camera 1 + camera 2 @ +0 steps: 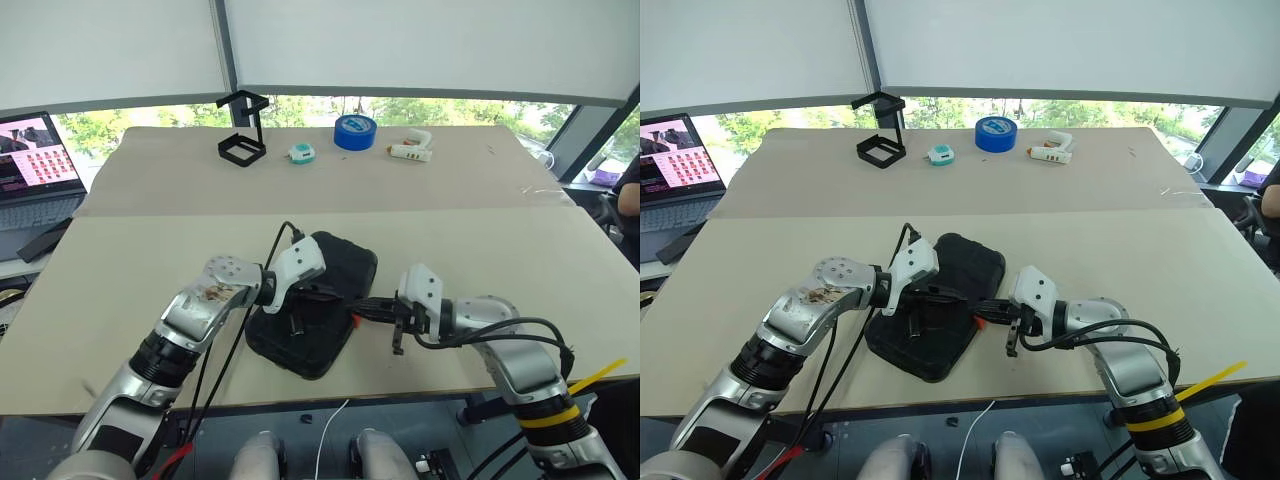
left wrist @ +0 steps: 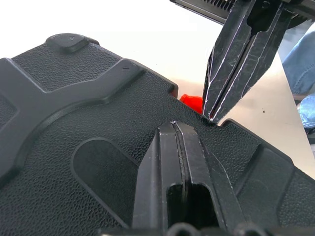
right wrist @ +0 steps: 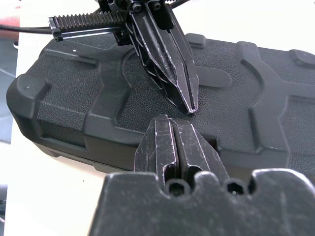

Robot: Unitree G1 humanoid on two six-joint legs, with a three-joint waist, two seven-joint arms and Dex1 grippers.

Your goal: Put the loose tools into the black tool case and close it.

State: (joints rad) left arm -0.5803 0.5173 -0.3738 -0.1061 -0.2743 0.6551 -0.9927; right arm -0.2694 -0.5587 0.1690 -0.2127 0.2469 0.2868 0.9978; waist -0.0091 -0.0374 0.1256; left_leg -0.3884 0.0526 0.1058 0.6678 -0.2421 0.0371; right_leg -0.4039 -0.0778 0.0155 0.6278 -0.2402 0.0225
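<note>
The black plastic clamshell tool case (image 1: 315, 315) lay closed near the tabletop's front edge. The left gripper (image 2: 173, 129) pressed its lid, fingers together; the right gripper (image 2: 212, 115), fingers together, met its orange latch (image 2: 193, 102).

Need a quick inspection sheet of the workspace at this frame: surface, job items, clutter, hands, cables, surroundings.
Surface: beige table, bare around the case.
Job's things: black tool case lies shut near the front edge; orange latch at its edge; loose tools: nothing seen.
Clutter: at the far edge, black wire-frame stand, blue tape roll, white glue gun, small teal-and-white item.
Hands: left hand shut, tips on the lid; right hand shut, tips by the latch.
Cables: black cables hang off the left arm.
Surroundings: open laptop at left; windows behind.
</note>
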